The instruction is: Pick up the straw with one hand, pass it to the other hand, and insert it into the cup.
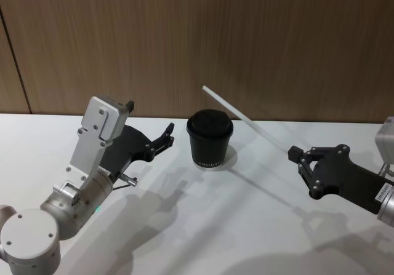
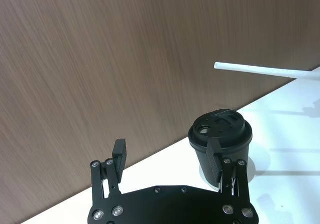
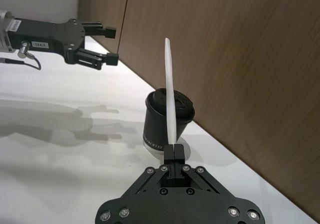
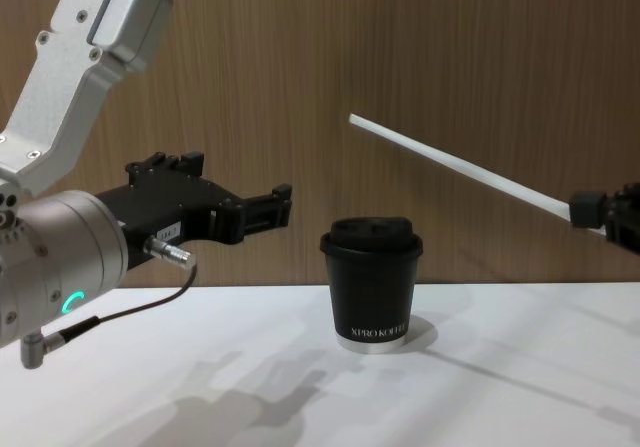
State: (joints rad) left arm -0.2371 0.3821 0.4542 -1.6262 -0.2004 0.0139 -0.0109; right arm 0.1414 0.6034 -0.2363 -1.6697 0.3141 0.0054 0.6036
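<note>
Right gripper (image 1: 294, 154): I read it as clamped on the lower end of the straw (image 1: 246, 118). In the right wrist view the two black fingers (image 3: 175, 153) meet on the straw (image 3: 170, 93) with no gap.
Right gripper position: right of the cup (image 1: 210, 141), raised off the table (image 1: 184, 232), entering the chest view at the right edge (image 4: 590, 210).
Straw attitude: tilted. From the grip it rises toward my left, and the free tip is higher than the lid in the chest view (image 4: 460, 167).
Straw vs cup: apart. No part of the straw touches the lid.
Left gripper (image 1: 167, 136): claw spread wide with nothing between the fingers. The left wrist view (image 2: 167, 156) shows wall and table through the gap.
Left gripper position: left of the cup, held above the table and pointing toward the cup (image 4: 270, 207). It shows farther off in the right wrist view (image 3: 107, 45).
Left wrist: silver cylinder with a green ring lit and a thin cable hanging below.
Cup: upright on the table near the wood-panelled wall (image 1: 277, 41), domed lid on, white lettering facing me (image 4: 372, 287). One left finger overlaps it in the left wrist view (image 2: 222, 134); I cannot tell whether they touch there, but the other views show a gap.
Straw in the left wrist view (image 2: 265, 70): the free end shows against the wall, beyond the cup.
</note>
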